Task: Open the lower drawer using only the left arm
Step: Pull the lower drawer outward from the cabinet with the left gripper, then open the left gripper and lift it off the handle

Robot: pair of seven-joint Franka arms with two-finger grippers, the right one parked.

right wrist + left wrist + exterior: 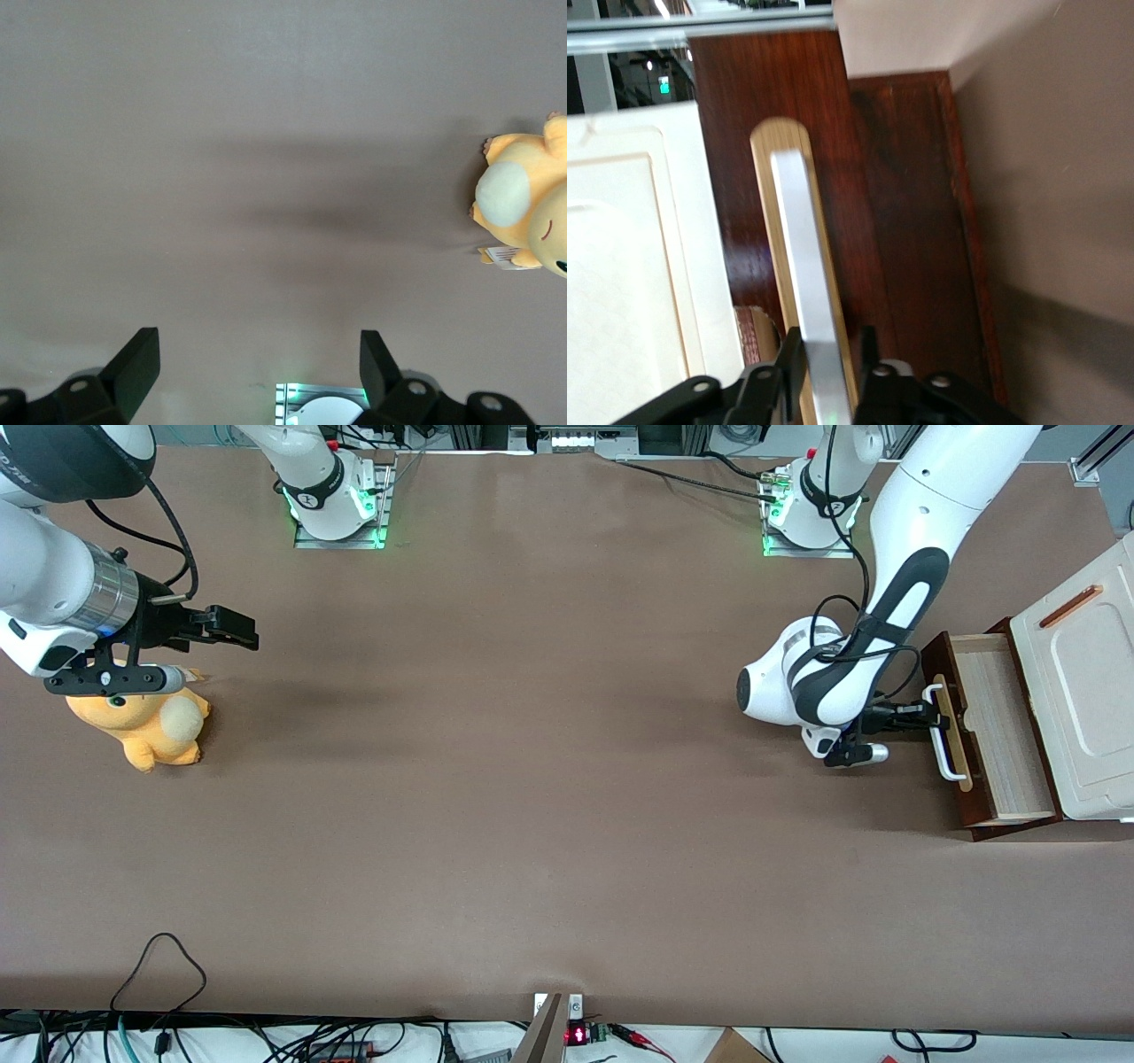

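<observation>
- table (532, 797): brown surface; nearest the front camera, black cables along its edge.
- plush toy (146, 726): orange-yellow with a pale belly, lying on the table toward the parked arm's end; also in right wrist view (523, 217).
- lower drawer (992, 726): toward the working arm's end of the table, pulled partly out of the cabinet, light wood inside showing, dark brown front with a pale wood strip.
- white bar handle (944, 735): on that strip; wrist view shows it as a pale bar (806, 283) running between the two black fingers.
- gripper (927, 714): at the handle, in front of the drawer; fingers (788, 359) opening around the bar, one on each side, letting it go.
- left arm (895, 602): white with black panels, loose black cable, reaching down from its base to the drawer.
- cabinet (1085, 691): cream-white panel with a thin copper-coloured strip handle (1070, 606), above the drawer.
</observation>
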